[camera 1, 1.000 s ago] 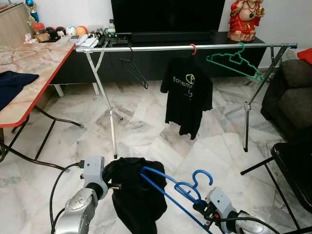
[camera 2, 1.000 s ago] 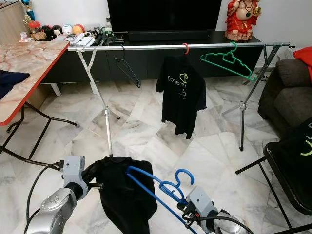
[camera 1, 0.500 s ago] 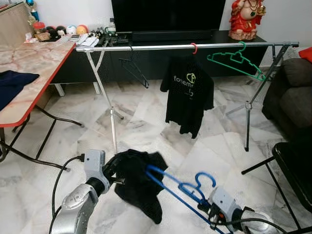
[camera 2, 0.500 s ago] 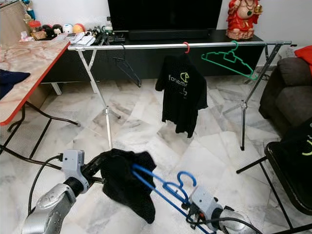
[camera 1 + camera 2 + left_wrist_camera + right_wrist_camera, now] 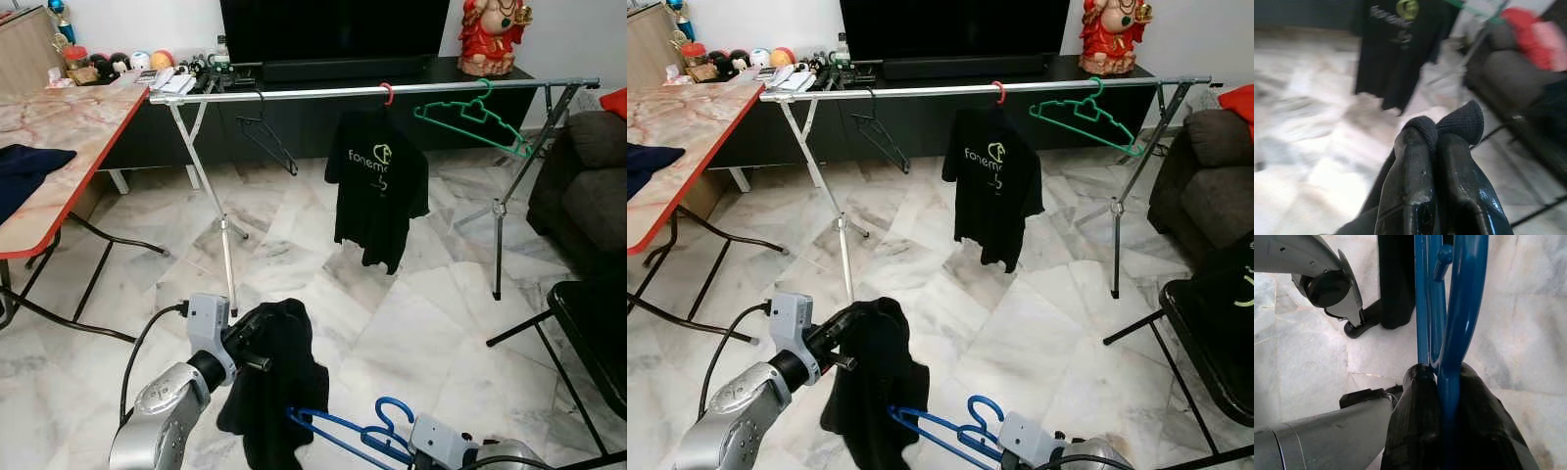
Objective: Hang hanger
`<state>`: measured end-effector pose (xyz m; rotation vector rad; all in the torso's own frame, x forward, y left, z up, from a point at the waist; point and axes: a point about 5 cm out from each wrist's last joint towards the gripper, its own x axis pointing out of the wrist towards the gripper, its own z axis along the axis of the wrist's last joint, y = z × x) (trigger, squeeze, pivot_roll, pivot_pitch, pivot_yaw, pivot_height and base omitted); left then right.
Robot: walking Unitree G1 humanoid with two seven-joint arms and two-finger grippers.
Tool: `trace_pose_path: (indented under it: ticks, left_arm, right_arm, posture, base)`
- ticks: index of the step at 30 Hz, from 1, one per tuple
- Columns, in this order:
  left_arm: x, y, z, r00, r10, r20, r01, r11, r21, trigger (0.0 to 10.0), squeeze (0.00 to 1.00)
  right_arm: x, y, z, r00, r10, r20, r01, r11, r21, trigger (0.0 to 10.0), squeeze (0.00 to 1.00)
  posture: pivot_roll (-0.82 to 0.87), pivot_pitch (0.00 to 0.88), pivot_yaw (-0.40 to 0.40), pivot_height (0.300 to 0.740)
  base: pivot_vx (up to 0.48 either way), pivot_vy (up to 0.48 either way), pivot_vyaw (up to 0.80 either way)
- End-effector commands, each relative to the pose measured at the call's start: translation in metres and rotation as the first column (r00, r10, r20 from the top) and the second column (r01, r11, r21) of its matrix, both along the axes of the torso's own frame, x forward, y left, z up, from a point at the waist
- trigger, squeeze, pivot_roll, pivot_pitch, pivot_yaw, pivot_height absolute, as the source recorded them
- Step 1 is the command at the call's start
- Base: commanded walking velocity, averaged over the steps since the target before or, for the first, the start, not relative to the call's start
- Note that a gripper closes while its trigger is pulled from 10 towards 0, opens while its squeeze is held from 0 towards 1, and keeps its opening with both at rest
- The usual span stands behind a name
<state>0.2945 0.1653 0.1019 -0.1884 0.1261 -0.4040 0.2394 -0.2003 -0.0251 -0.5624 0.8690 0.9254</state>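
My left gripper (image 5: 257, 345) is shut on a bunched black garment (image 5: 279, 382), which hangs from it just above the floor. In the left wrist view the fabric (image 5: 1459, 122) is pinched between the fingertips (image 5: 1410, 152). My right gripper (image 5: 1442, 382) is shut on the hook end of a blue hanger (image 5: 343, 431), held low near the frame's bottom edge. The hanger's far end lies against the garment's lower part. Across the room runs the metal drying rail (image 5: 313, 93), carrying a black hanger (image 5: 269, 142), a black printed T-shirt (image 5: 377, 186) and a green hanger (image 5: 470, 117).
A marble-top table (image 5: 69, 127) with a dark blue cloth (image 5: 24, 171) stands at the left. A TV console (image 5: 294, 122) runs behind the rail. At the right are a sofa (image 5: 588, 186) and a black folding chair (image 5: 588, 323). The rack's legs (image 5: 227, 245) stand close ahead.
The left gripper has lifted the garment higher and further forward. The right gripper has dropped lower with the blue hanger, which now lies flatter beside the garment's lower part.
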Motion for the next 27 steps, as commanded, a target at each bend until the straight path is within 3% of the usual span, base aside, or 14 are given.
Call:
trace_pose_path:
  ticks: [1, 4, 7, 9, 11, 14, 20, 21, 22, 25, 26, 27]
  left_arm:
    - [0.003, 0.008, 0.004, 0.999, 0.043, 0.024, -0.044, 0.998, 0.038, 0.0, 0.0]
    - [0.003, 0.017, -0.011, 0.995, 0.096, -0.023, -0.089, 0.974, 0.207, 0.0, 0.0]
    - [-0.003, 0.013, -0.026, 0.998, 0.023, -0.059, -0.001, 0.938, 0.347, 0.0, 0.0]
    - [-0.006, 0.011, -0.029, 0.997, -0.006, -0.073, 0.032, 0.933, 0.359, 0.0, 0.0]
    - [-0.011, 0.004, -0.038, 0.993, -0.078, -0.092, 0.111, 0.883, 0.455, 0.0, 0.0]
    - [-0.011, 0.004, -0.04, 0.996, -0.055, -0.072, 0.083, 0.876, 0.475, 0.0, 0.0]
    - [0.003, 0.028, -0.024, 0.978, 0.203, 0.05, -0.206, 0.893, 0.4, 0.0, 0.0]
    - [0.008, 0.045, -0.014, 0.934, 0.344, 0.096, -0.355, 0.87, 0.342, 0.0, 0.0]
    - [0.008, 0.045, -0.014, 0.934, 0.344, 0.096, -0.355, 0.87, 0.342, 0.0, 0.0]
    - [0.011, 0.06, -0.006, 0.871, 0.476, 0.117, -0.49, 0.835, 0.251, 0.0, 0.0]
    - [0.012, 0.067, 0.001, 0.829, 0.546, 0.123, -0.559, 0.816, 0.146, 0.0, 0.0]
    - [0.012, 0.068, 0.003, 0.819, 0.561, 0.119, -0.572, 0.813, 0.11, 0.0, 0.0]
  right_arm:
    - [0.005, -0.001, 0.007, 1.0, -0.008, 0.019, 0.007, 1.0, 0.03, 0.0, 0.0]
    - [0.008, -0.002, 0.024, 0.999, -0.006, 0.05, 0.001, 0.995, 0.098, 0.0, 0.0]
    - [0.011, -0.01, 0.036, 0.995, 0.019, 0.094, -0.024, 0.999, 0.042, 0.0, 0.0]
    - [0.011, -0.013, 0.039, 0.995, 0.026, 0.101, -0.028, 0.999, 0.023, 0.0, 0.0]
    - [0.011, -0.022, 0.051, 0.992, 0.067, 0.107, -0.064, 0.997, -0.035, 0.0, 0.0]
    - [0.01, -0.027, 0.059, 0.99, 0.094, 0.102, -0.086, 0.993, -0.084, 0.0, 0.0]
    - [0.017, -0.044, 0.073, 0.988, 0.06, 0.139, -0.033, 0.981, -0.189, 0.0, 0.0]
    - [0.016, -0.045, 0.075, 0.988, 0.022, 0.15, 0.003, 0.987, -0.163, 0.0, 0.0]
    - [0.016, -0.045, 0.075, 0.988, 0.022, 0.15, 0.003, 0.987, -0.163, 0.0, 0.0]
    - [0.022, -0.05, 0.081, 0.97, -0.044, 0.238, 0.089, 0.979, -0.185, 0.0, 0.0]
    - [0.033, -0.054, 0.088, 0.923, -0.148, 0.356, 0.217, 0.963, -0.162, 0.0, 0.0]
    - [0.038, -0.056, 0.091, 0.891, -0.213, 0.4, 0.284, 0.951, -0.125, 0.0, 0.0]
  posture:
    - [0.07, 0.092, 0.035, 0.74]
    - [0.06, 0.099, 0.04, 0.74]
    - [0.05, 0.102, 0.042, 0.74]
    - [0.05, 0.102, 0.042, 0.74]
    - [0.05, 0.1, 0.042, 0.74]
    - [0.05, 0.097, 0.038, 0.74]
    - [0.05, 0.096, 0.034, 0.74]
    - [0.05, 0.095, 0.033, 0.74]
    - [0.05, 0.095, 0.033, 0.74]
    - [0.05, 0.094, 0.036, 0.74]
    - [0.05, 0.091, 0.036, 0.74]
    - [0.05, 0.091, 0.036, 0.74]
  base:
    - [0.0, 0.0, 0.0]
    - [0.0, 0.0, 0.0]
    - [0.0, 0.0, 0.0]
    - [0.0, 0.0, 0.0]
    - [0.0, 0.0, 0.0]
    - [0.0, 0.0, 0.0]
    - [0.0, 0.0, 0.0]
    - [0.0, 0.0, 0.0]
    - [0.0, 0.0, 0.0]
    - [0.0, 0.0, 0.0]
    - [0.0, 0.0, 0.0]
    - [0.0, 0.0, 0.0]
